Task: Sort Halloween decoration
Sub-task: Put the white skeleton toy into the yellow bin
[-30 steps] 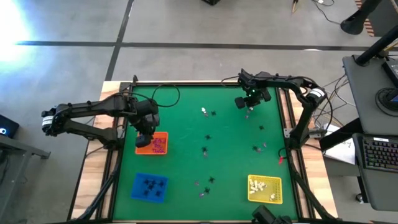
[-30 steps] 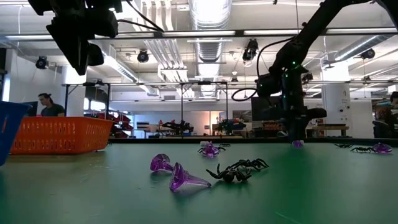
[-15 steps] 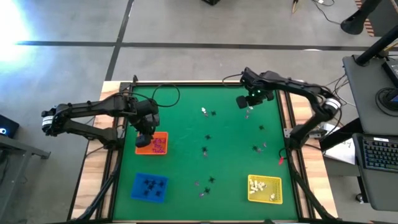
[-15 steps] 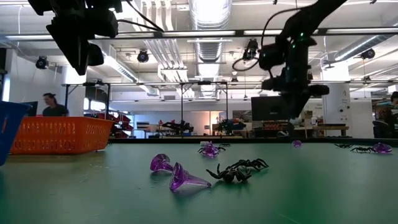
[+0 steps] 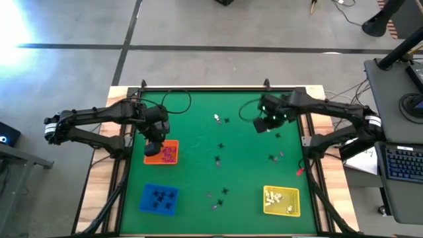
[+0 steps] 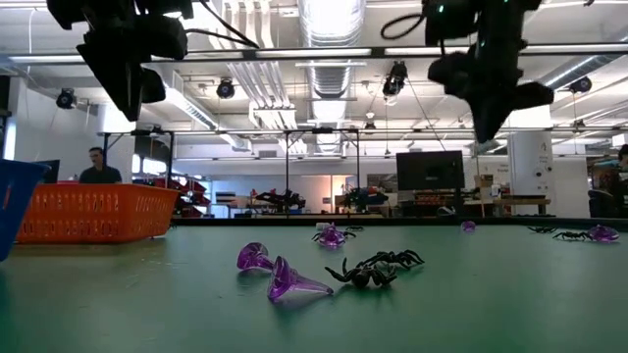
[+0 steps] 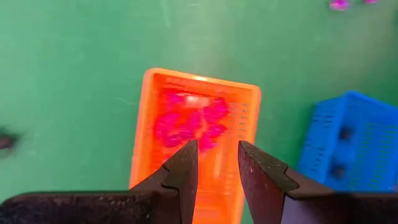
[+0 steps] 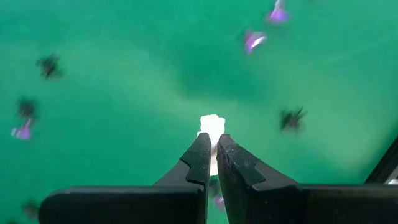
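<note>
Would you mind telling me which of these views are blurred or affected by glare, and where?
Right wrist view: the scattered black and purple trinkets are soft blurs, while the white trinket in the right hand stays fairly crisp. Left wrist view: the pink pieces in the orange tray smear together. High view: strong glare at the upper left corner. Low view: bright ceiling lights.

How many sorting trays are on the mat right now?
3: orange tray under the left gripper, blue tray at the near-left corner, yellow tray near-right. None looks hidden.
</note>
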